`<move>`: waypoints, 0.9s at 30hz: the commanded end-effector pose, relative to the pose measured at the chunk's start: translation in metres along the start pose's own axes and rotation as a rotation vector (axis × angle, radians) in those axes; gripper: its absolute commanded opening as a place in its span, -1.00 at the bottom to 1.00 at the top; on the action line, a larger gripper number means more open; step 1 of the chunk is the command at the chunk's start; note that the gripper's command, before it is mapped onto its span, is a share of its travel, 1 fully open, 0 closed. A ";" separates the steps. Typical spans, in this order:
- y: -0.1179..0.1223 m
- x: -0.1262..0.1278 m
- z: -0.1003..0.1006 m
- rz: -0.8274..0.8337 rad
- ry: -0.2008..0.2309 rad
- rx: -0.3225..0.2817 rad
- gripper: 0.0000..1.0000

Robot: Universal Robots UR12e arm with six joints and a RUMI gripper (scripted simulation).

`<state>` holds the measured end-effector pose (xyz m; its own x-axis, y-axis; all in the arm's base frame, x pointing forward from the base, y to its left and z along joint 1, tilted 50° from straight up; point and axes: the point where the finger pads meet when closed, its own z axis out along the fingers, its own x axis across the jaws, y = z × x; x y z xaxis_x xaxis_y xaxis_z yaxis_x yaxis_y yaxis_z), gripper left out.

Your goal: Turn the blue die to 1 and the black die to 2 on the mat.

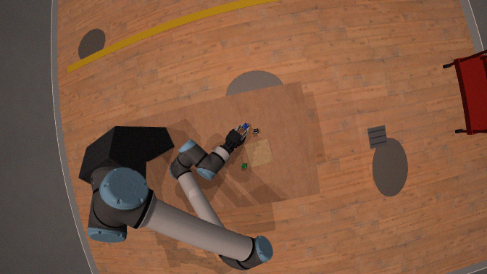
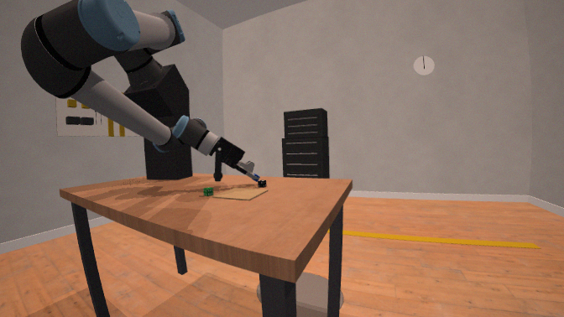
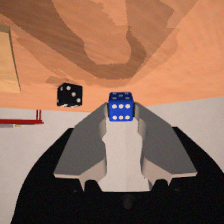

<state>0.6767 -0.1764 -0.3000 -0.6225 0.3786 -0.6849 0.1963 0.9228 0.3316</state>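
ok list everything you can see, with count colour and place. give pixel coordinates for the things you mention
blue die [image 1: 246, 125] [image 3: 121, 109]: 1, blue, between the end effector's fingers
black die [image 1: 256, 131] [image 2: 262, 184] [image 3: 69, 95]: 1, black with white pips, on the table, off the mat
green die [image 1: 244, 166] [image 2: 208, 191]: 1, green, on the table beside the mat
mat [image 1: 259, 153] [image 2: 241, 194] [image 3: 8, 62]: 1, tan, on the table
table [image 1: 290, 109] [image 2: 235, 239]: 1, brown top, dark legs
drawer cabinet [image 2: 305, 144]: 1 stack, black, by the wall
cart [image 1: 475, 94]: 1, red, top view's right edge
clock [image 2: 424, 65]: 1, pale, wall
floor stripe [image 1: 174, 23] [image 2: 436, 240]: 1, yellow
arm [image 1: 196, 226] [image 2: 126, 113]: 1, grey, black and blue, over the table
end effector [image 1: 243, 128] [image 2: 254, 177] [image 3: 120, 103]: 1, black and grey, closed on the blue die
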 end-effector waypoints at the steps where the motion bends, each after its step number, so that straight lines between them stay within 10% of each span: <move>1: 0.000 0.000 0.000 0.000 0.000 -0.001 -0.87; 27: -0.009 0.000 0.007 0.000 0.000 -0.001 -0.87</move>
<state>0.6798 -0.1845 -0.3073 -0.6225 0.3786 -0.6849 0.1964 0.9228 0.3316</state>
